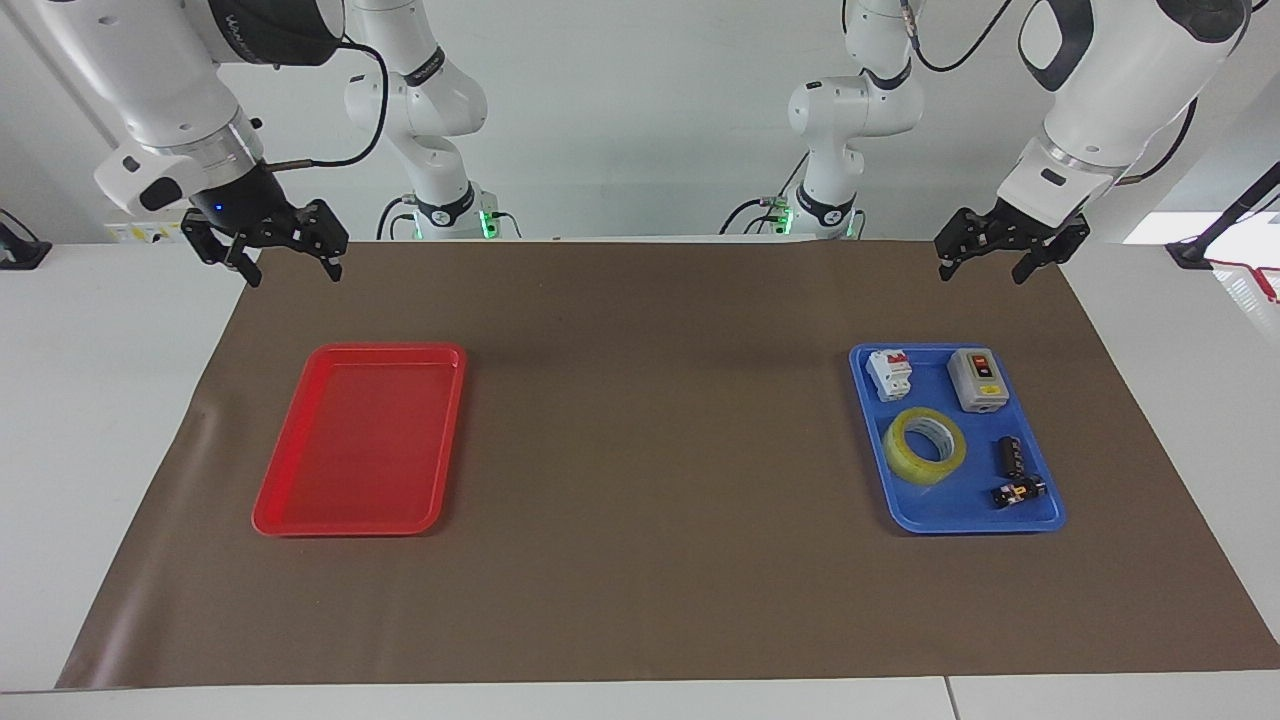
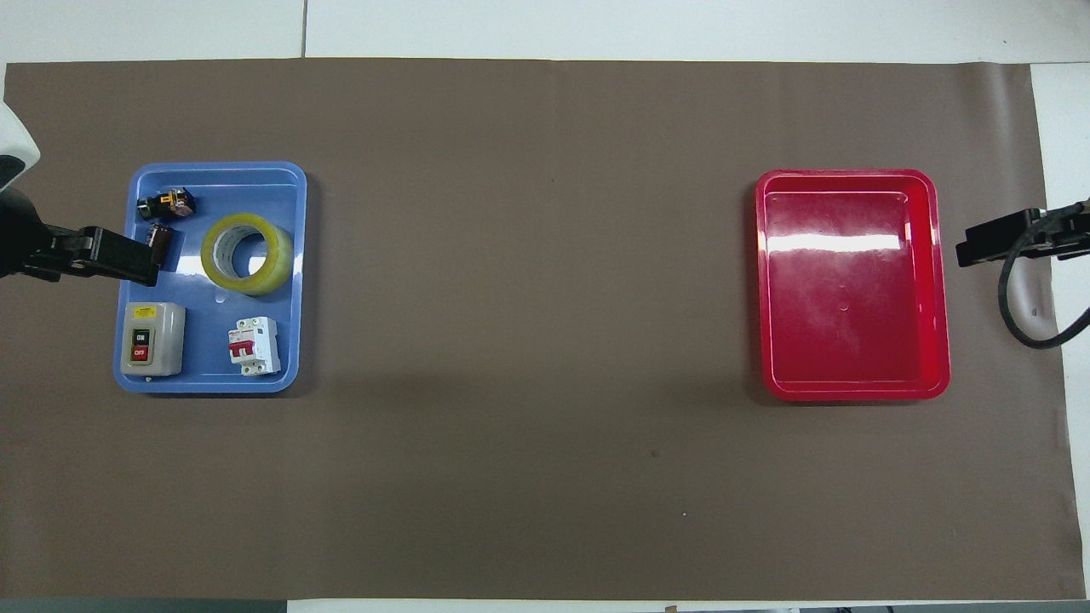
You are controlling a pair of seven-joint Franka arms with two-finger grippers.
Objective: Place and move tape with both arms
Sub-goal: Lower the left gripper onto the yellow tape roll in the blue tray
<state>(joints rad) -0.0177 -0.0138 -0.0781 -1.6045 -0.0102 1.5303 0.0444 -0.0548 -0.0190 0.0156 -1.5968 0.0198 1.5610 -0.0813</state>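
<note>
Tape [image 1: 925,446] in blue tray [image 1: 1040,520], left pincer [image 1: 982,262] well apart

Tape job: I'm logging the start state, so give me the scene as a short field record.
tape: lying flat in blue tray, ungripped
blue tray location: left arm's end of the table
other contents: grey switch box, white breaker, two small black parts
red tray: right arm's end
left gripper: open, raised
right gripper: open, raised
</note>
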